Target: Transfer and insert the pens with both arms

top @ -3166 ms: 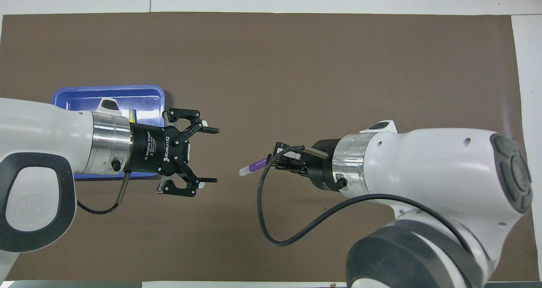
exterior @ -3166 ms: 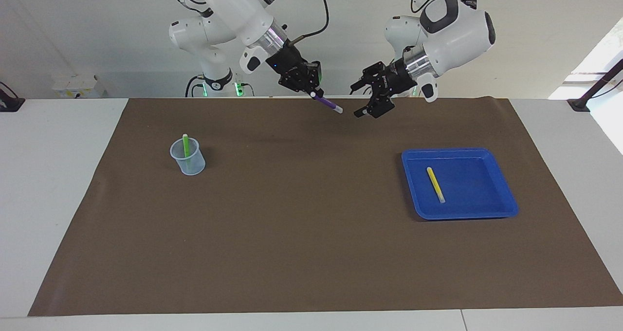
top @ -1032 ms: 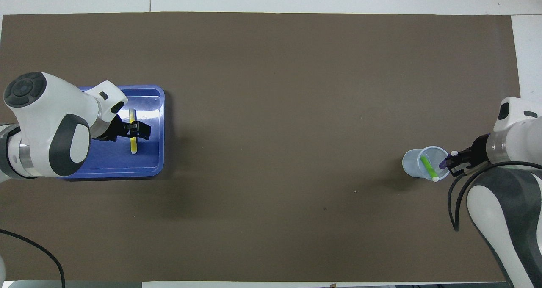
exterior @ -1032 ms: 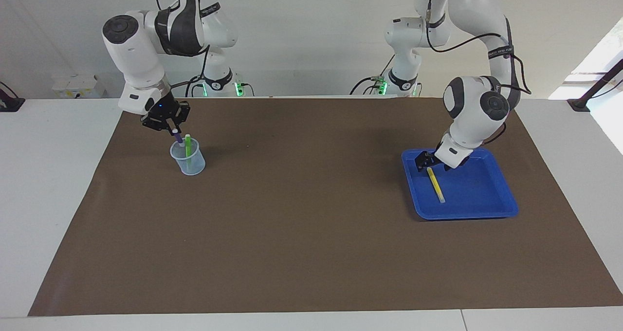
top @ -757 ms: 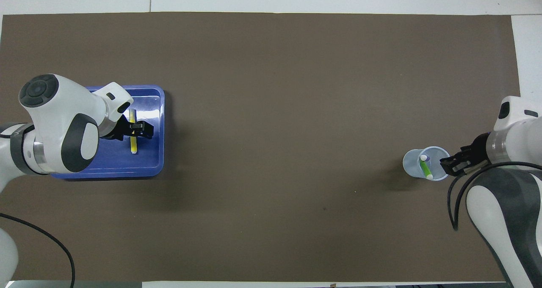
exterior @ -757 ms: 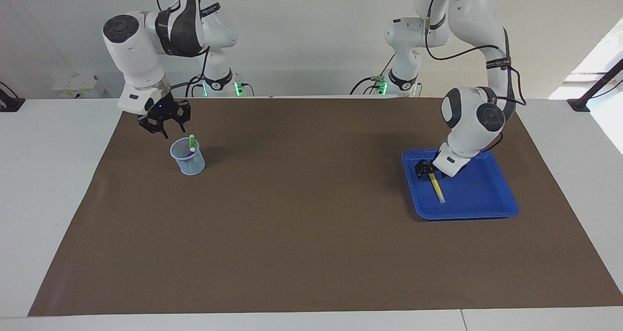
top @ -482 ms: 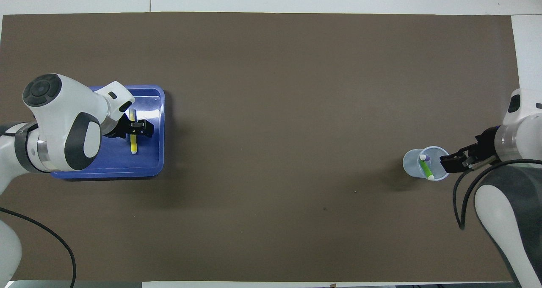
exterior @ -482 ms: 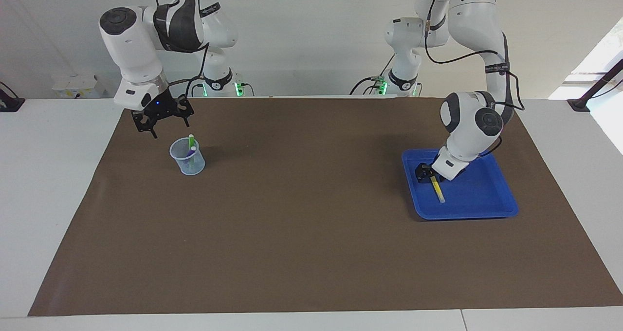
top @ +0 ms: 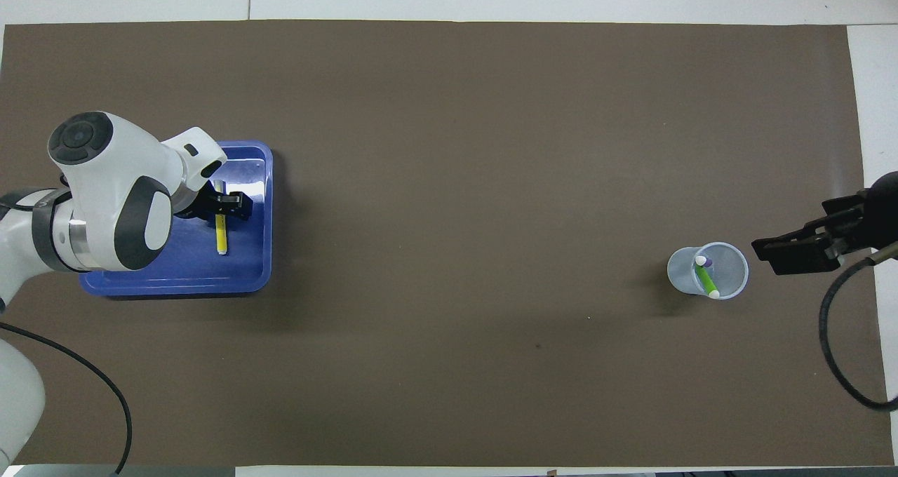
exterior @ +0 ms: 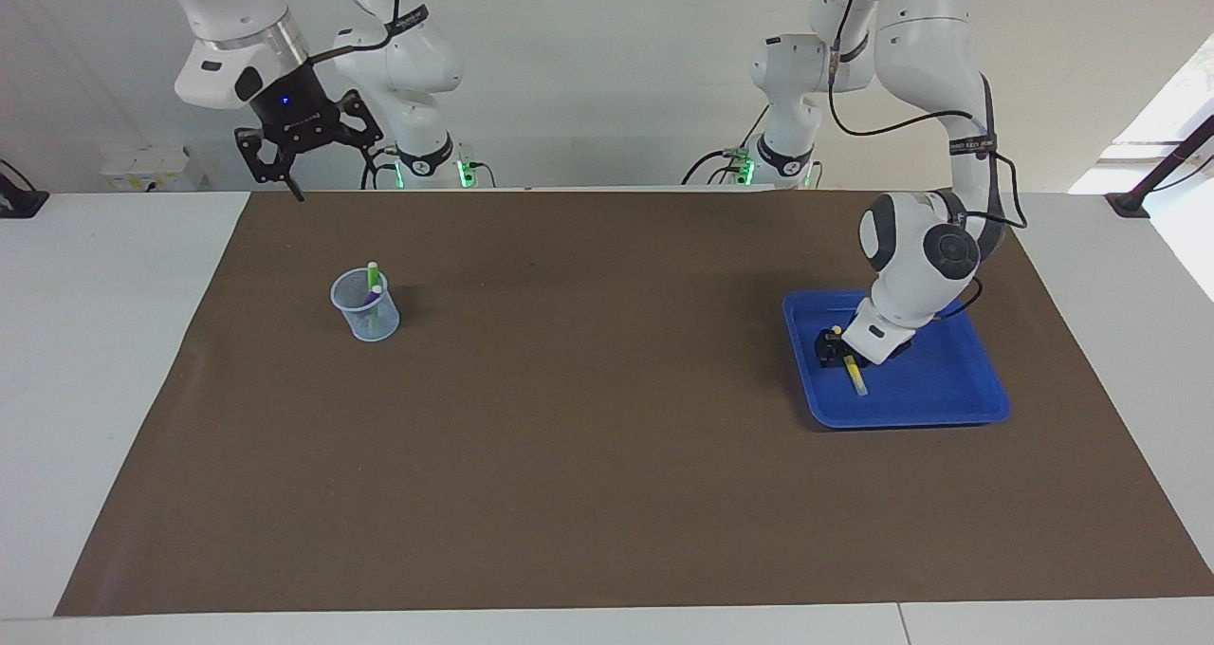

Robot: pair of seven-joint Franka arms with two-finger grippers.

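Observation:
A pale-blue mesh cup (exterior: 365, 311) (top: 729, 280) stands on the brown mat toward the right arm's end. In it lean the green pen (exterior: 372, 275) (top: 704, 279) and the purple pen (exterior: 377, 296) (top: 706, 261). My right gripper (exterior: 313, 166) (top: 775, 254) hangs open and empty high above the mat, beside the cup. The yellow pen (exterior: 855, 377) (top: 221, 238) lies in the blue tray (exterior: 948, 403) (top: 175, 277). My left gripper (exterior: 835, 349) (top: 224, 207) is down in the tray, right over the pen's middle. The pen's middle is partly hidden by it.
The brown mat (exterior: 607, 455) covers most of the white table (exterior: 95, 360). The tray sits toward the left arm's end. A black cable (top: 842, 351) hangs from the right arm near the mat's edge.
The right gripper let the purple pen drop into the cup, opened and rose well above it. The left gripper sank lower in the tray onto the yellow pen.

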